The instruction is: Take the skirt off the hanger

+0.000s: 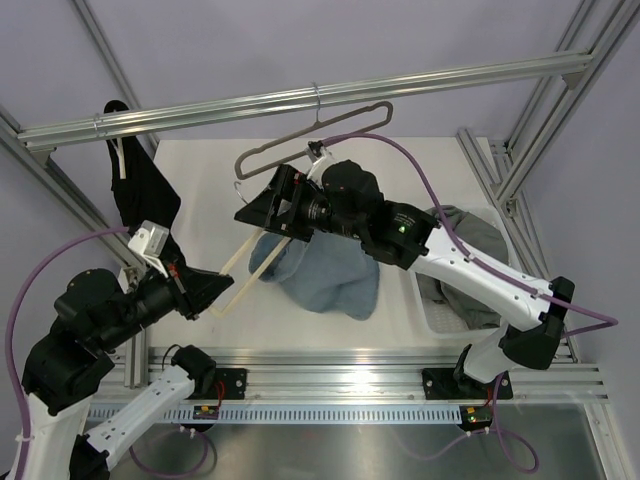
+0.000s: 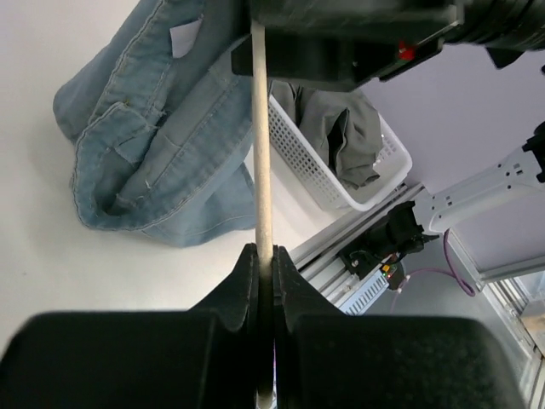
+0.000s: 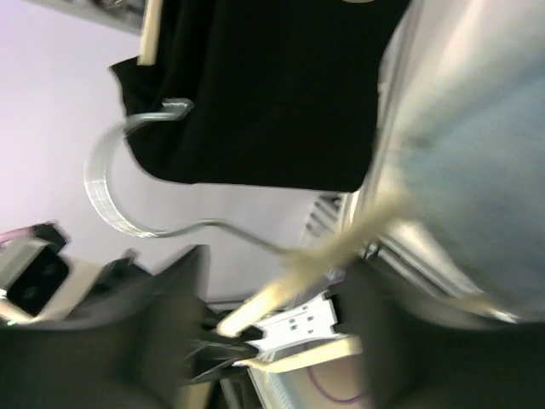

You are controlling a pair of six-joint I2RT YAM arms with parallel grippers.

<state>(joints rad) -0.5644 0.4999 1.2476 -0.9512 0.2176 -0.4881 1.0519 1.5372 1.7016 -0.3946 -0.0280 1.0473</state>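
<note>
White table (image 1: 200, 170) under an aluminium rail (image 1: 400, 85): a garment (image 1: 465, 225), a dark grey heap, lies in a white basket (image 1: 425, 305) at the table's right edge, partly hidden from above by the right arm. A hanger (image 1: 318, 128), grey-taupe and bare, hangs by its wire hook from the rail above the middle of the table.

Below it, a cream hanger (image 1: 240, 270) is stretched between the two arms. The left gripper (image 2: 265, 256) is clenched on its straight bar near one end, and the left wrist view shows both fingers pressed flat against the rod. The right gripper (image 1: 262, 212) sits at the other end, by the hook. In the right wrist view its jaws stand apart on either side of the hanger's neck, but the picture is too blurred to tell whether they press on it.

The light blue denim skirt lies off its hanger, crumpled on the table beneath the cream hanger, just left of the basket. A black garment (image 1: 140, 195) hangs from another cream hanger on the frame at the far left, behind the left arm. Purple cables loop from both arms down towards their bases at the near edge.
</note>
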